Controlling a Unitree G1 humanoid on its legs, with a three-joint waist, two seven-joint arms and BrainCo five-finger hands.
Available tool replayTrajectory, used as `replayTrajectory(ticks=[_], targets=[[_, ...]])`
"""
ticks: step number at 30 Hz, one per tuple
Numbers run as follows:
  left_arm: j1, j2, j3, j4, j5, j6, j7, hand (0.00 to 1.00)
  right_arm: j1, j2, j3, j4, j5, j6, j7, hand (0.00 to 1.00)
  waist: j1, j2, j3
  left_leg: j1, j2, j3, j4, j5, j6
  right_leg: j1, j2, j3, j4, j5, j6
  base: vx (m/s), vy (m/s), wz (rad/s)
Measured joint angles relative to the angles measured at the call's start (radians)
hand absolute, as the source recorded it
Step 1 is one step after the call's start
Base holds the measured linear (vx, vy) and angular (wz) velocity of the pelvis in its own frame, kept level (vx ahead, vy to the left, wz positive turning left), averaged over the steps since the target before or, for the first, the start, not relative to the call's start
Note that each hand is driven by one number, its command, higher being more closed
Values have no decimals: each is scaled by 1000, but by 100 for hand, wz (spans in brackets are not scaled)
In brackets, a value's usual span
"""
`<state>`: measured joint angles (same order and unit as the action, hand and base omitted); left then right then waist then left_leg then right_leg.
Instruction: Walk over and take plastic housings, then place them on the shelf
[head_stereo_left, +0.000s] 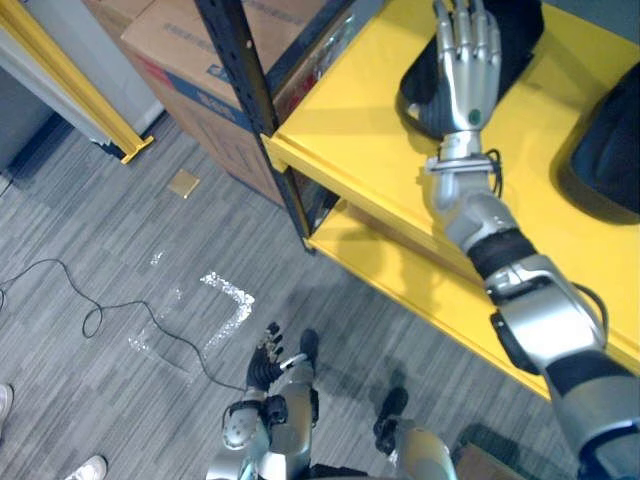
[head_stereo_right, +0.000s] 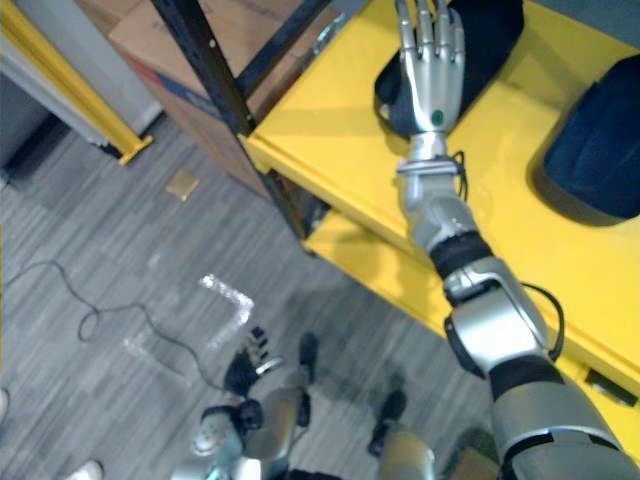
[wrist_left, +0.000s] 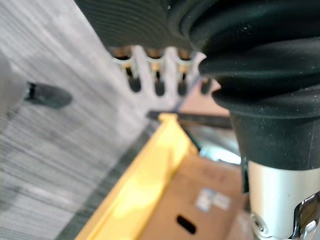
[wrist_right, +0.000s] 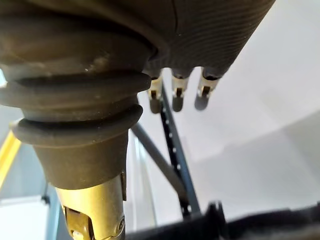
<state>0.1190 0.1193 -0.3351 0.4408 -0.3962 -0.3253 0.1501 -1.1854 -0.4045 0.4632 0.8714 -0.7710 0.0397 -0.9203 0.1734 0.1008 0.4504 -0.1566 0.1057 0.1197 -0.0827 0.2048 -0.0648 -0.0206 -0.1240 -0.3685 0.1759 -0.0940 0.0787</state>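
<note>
My right hand (head_stereo_left: 468, 62) reaches out over the yellow shelf (head_stereo_left: 340, 110), its fingers straight and held in the air above a black plastic housing (head_stereo_left: 522, 40). The same housing shows as a dark edge (wrist_right: 272, 222) below the straight fingers (wrist_right: 175, 92) in the right wrist view. A second dark housing (head_stereo_left: 610, 150) lies on the shelf further right. My left hand (head_stereo_left: 266, 362) hangs low by my side over the grey carpet, fingers relaxed and holding nothing.
A black upright post (head_stereo_left: 250, 90) stands at the shelf's near corner, and a lower yellow shelf (head_stereo_left: 400, 272) lies beneath. Cardboard boxes (head_stereo_left: 190, 50) sit behind the rack. A yellow rail (head_stereo_left: 75, 85) runs at far left. A person's shoe (head_stereo_left: 85, 468) shows at the bottom left.
</note>
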Motion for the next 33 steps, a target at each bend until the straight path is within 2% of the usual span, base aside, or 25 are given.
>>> replayTrajectory(ticks=[3, 7, 9, 11, 13, 14, 16, 17, 19, 20, 21, 24, 25, 28, 29, 31, 33], targets=[[0, -1, 0, 0, 0, 0, -6, 0, 1, 1, -36, -71, 11, -41, -24, 0, -1, 0, 0, 12, 6, 8, 0, 0, 0, 2, 3, 14, 2, -1, -1, 8, -32, -13], [1, -3, 0, 0, 1, 0, -15, 0, 31, 2, -136, -267, 55, -113, -41, 0, -21, 0, 0, 26, 10, 28, 0, 0, 0, 6, 4, 26, 6, -1, -1, -11, -11, -12], [1, -3, 1, 0, 3, -1, -16, 0, 119, 5, -178, -414, 90, -178, -36, 0, -28, 0, 0, 47, 12, 47, -1, -1, 0, 14, 4, 46, 6, 1, 1, -8, -4, -25], [2, -3, 1, 1, 3, -1, -16, 0, 198, 9, -181, -508, 113, -212, -17, 0, -39, -1, -1, 57, 14, 53, -1, -3, -1, 21, 6, 51, 3, 1, 2, -13, -11, -15], [3, -2, 5, 11, 12, -1, -17, 0, 339, 38, -177, -658, 214, -259, 77, 0, -59, -3, -2, 63, 20, 63, -5, -7, -5, 21, 13, 69, -10, 3, 4, -32, -7, -19], [6, -2, 6, 15, 14, -1, -17, 0, 376, 50, -172, -687, 239, -261, 102, 0, -62, -5, -3, 67, 23, 77, -5, -10, -5, 23, 15, 74, -17, 6, 5, -21, -6, -33], [32, -1, 9, 26, 23, -5, -21, 0, 552, 90, -159, -824, 356, -259, 184, 0, -82, -28, -15, 84, 31, 102, -5, -21, -9, 37, 24, 97, -50, 24, 5, 26, -10, -34], [37, 0, 9, 34, 23, -5, -21, 0, 605, 96, -160, -860, 388, -257, 202, 0, -83, -38, -21, 90, 31, 111, -5, -24, -8, 43, 24, 103, -60, 29, 6, 75, -18, -31], [68, 1, 10, 61, 28, -6, -20, 0, 814, 130, -180, -960, 481, -241, 258, 0, -109, -82, -63, 110, 32, 141, -6, -41, -14, 61, 28, 133, -92, 43, 9, 124, -16, -36], [76, 1, 11, 68, 37, -6, -17, 0, 866, 137, -194, -977, 509, -234, 274, 0, -116, -94, -77, 113, 32, 151, -6, -44, -14, 61, 28, 143, -99, 45, 9, 112, -11, -43], [85, 3, 12, 87, 54, -6, -13, 0, 974, 153, -245, -985, 555, -230, 297, 0, -131, -114, -104, 122, 33, 168, -6, -53, -17, 62, 28, 160, -105, 46, 10, 83, -12, -34], [91, -3, 41, 142, 63, 2, 0, 0, 1213, 206, -435, -962, 643, -203, 284, 0, -165, -127, -161, 145, 24, 198, -6, -70, -21, 68, 24, 188, -117, 48, 13, 108, 1, -33], [98, -9, 80, 165, 63, 7, 3, 0, 1283, 234, -513, -935, 665, -200, 258, 0, -188, -123, -171, 166, 24, 217, -6, -78, -23, 80, 22, 206, -119, 48, 14, 85, -2, -49], [109, -11, 176, 222, 61, 33, 14, 0, 1399, 290, -661, -825, 776, -241, 231, 0, -224, -101, -217, 193, 26, 256, -6, -92, -29, 82, 23, 241, -123, 48, 15, 71, -12, -42], [108, -11, 218, 249, 60, 39, 27, 0, 1434, 301, -703, -754, 802, -248, 225, 0, -244, -90, -224, 214, 28, 270, -6, -97, -32, 96, 25, 250, -127, 48, 15, 55, -16, -42], [99, -9, 267, 299, 50, 46, 33, 0, 1466, 313, -739, -631, 860, -276, 238, 0, -252, -77, -235, 238, 34, 286, -6, -105, -38, 110, 33, 267, -130, 48, 15, 12, -21, -30], [85, -10, 319, 377, 41, 56, 40, 0, 1471, 335, -761, -458, 884, -283, 272, 0, -258, -73, -253, 252, 44, 301, -6, -109, -43, 117, 37, 274, -133, 48, 14, -17, -19, -20]])
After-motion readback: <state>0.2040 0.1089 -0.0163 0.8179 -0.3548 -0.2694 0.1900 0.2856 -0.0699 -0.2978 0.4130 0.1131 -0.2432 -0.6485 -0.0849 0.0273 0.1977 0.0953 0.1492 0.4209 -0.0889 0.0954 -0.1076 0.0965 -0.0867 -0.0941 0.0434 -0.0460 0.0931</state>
